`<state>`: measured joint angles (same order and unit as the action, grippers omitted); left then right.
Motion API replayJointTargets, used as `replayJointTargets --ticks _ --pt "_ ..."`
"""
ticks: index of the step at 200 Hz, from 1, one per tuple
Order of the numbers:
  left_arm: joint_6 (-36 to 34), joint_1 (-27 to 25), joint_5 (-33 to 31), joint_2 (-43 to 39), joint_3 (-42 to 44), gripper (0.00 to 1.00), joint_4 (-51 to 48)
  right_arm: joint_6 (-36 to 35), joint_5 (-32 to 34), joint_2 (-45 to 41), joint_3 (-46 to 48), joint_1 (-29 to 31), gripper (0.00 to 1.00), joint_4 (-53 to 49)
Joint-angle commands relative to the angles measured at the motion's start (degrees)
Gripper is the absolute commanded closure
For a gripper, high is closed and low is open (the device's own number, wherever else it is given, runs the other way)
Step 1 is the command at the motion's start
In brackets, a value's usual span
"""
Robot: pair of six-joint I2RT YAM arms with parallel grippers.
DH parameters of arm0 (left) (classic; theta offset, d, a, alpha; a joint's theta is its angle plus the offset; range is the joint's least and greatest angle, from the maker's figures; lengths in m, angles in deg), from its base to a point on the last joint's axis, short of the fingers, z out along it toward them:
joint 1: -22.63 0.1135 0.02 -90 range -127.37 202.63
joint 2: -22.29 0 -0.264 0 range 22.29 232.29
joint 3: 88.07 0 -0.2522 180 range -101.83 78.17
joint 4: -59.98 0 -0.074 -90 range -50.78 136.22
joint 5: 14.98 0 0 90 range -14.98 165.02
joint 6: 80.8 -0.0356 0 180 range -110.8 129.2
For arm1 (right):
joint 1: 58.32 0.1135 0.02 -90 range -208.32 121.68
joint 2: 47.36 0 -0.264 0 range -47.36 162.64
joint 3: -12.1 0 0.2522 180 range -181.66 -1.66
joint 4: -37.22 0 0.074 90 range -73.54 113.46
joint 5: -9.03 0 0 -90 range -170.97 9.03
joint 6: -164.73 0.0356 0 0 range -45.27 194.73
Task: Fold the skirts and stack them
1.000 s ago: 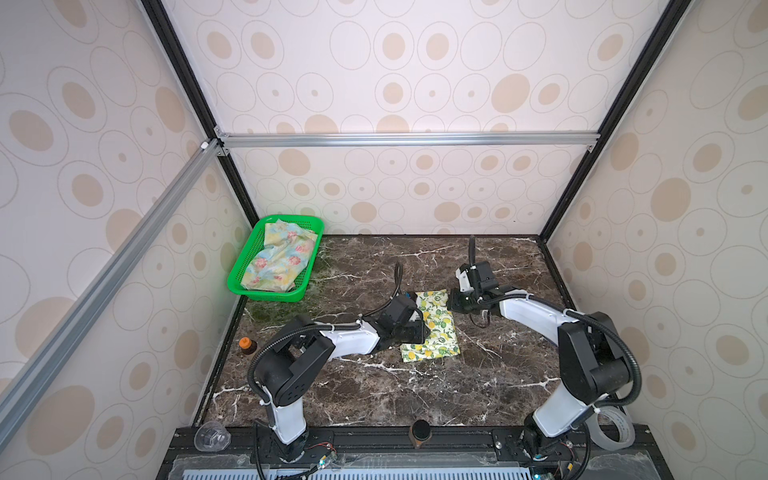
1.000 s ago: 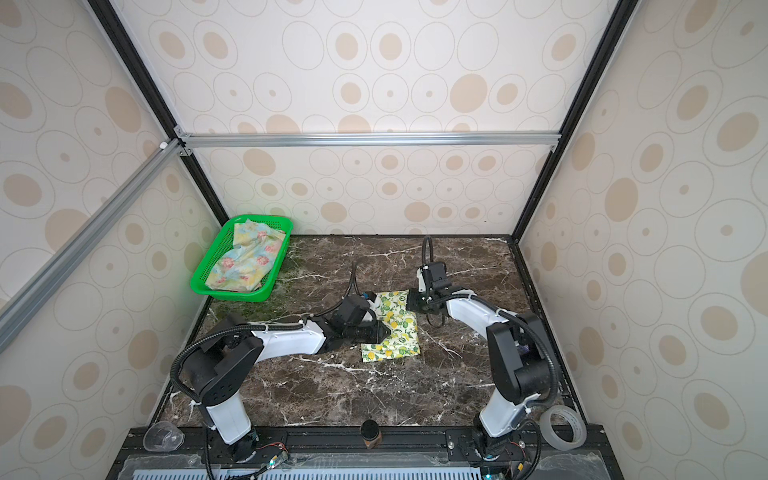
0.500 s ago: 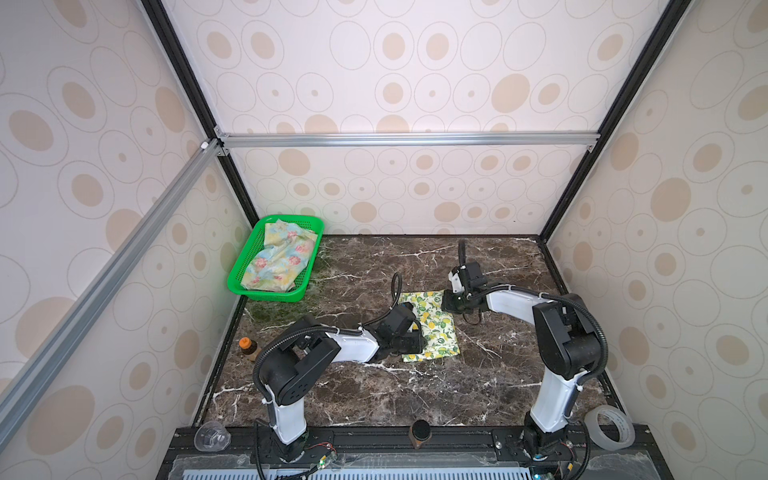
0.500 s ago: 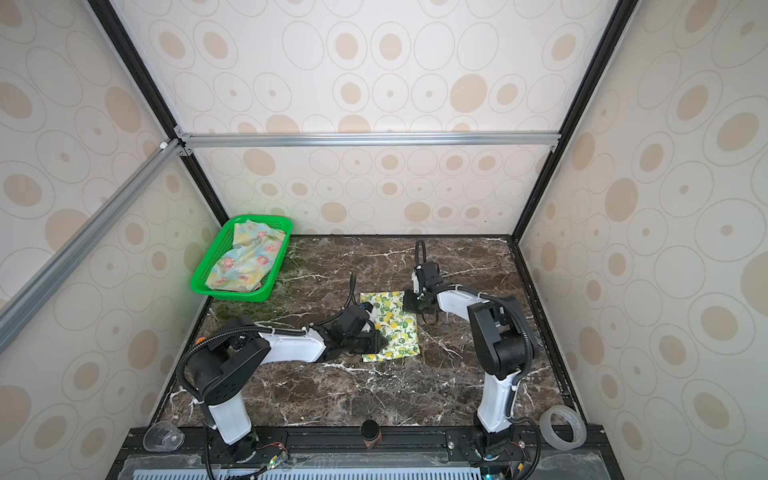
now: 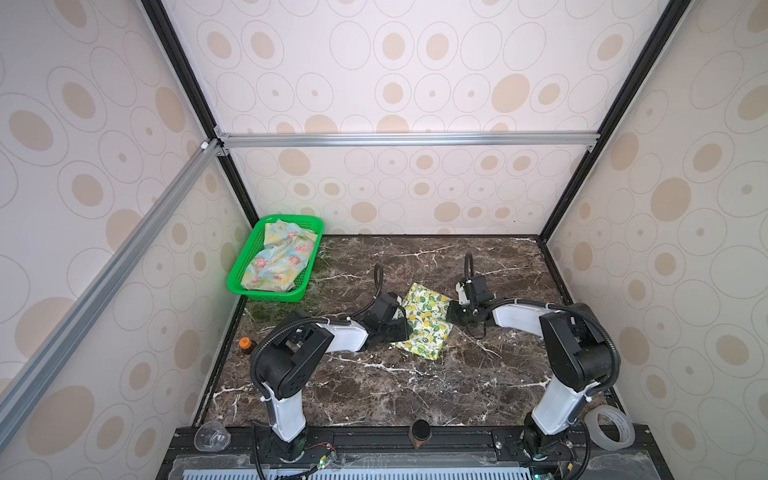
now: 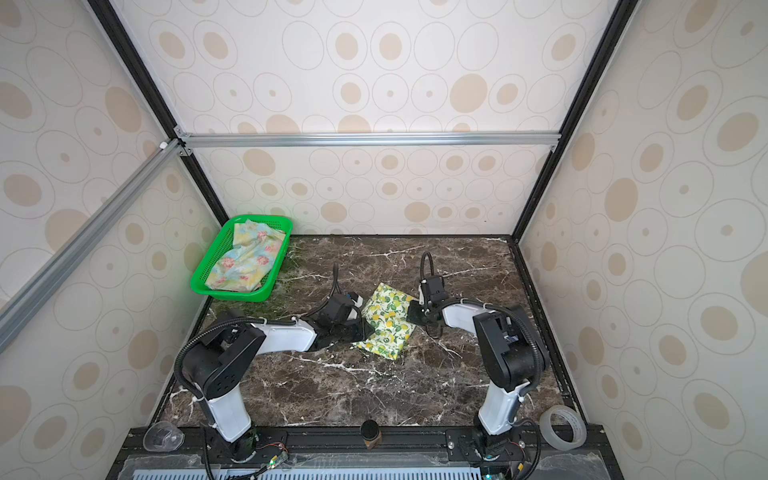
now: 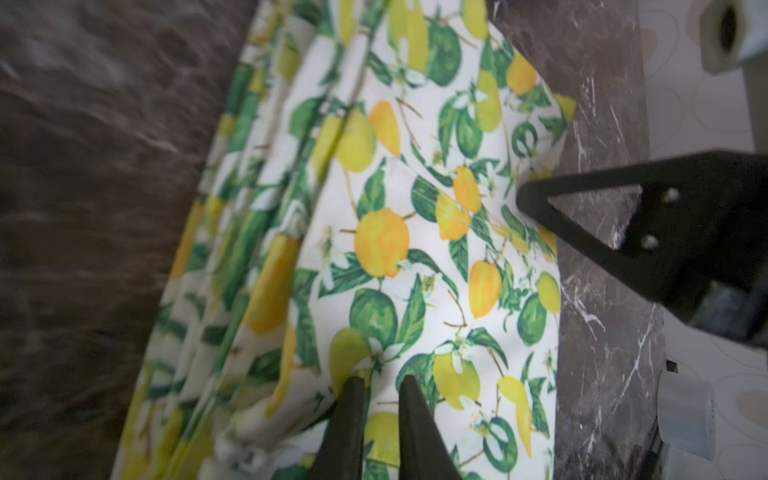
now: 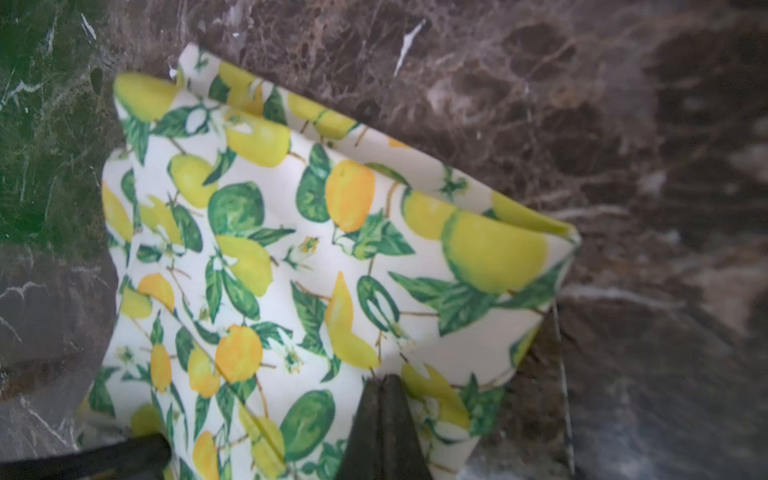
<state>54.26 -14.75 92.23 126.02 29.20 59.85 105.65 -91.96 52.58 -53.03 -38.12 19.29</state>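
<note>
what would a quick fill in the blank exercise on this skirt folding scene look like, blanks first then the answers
1. The flowered skirt lies ____ the green basket.
2. The other skirt, on the marble table, is printed with yellow ____ and green leaves.
3. The right tool is ____, its tip touching that skirt.
4. The number of skirts lying on the table is ____.

Missing words: inside; lemons; shut; one
</note>
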Motion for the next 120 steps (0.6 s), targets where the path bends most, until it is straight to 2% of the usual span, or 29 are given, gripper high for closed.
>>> replayJointTargets --ticks 1,49,72,88,120 --pt "-5.4 2.6 -3.5 1.3 -1.7 0.83 -7.6 4.1 4.5 -2.5 4.2 1.7 1.00 -2.8" --pt "-11.4 5.4 -10.4 0.3 -6.9 0.83 -12.8 11.0 10.5 -7.9 8.6 12.6 1.00 -1.0" --pt "-13.3 5.5 -11.7 -2.1 -8.3 0.83 -13.9 13.1 10.1 -10.4 8.4 14.8 1.00 0.9" --pt "-13.7 5.4 -10.4 -4.4 -8.2 0.82 -14.2 11.8 9.8 -12.1 6.4 14.8 1.00 -0.3" --pt "-12.4 3.8 -8.4 -9.4 -5.4 0.81 -14.6 4.1 8.3 -12.9 -0.2 14.2 1.00 -5.0"
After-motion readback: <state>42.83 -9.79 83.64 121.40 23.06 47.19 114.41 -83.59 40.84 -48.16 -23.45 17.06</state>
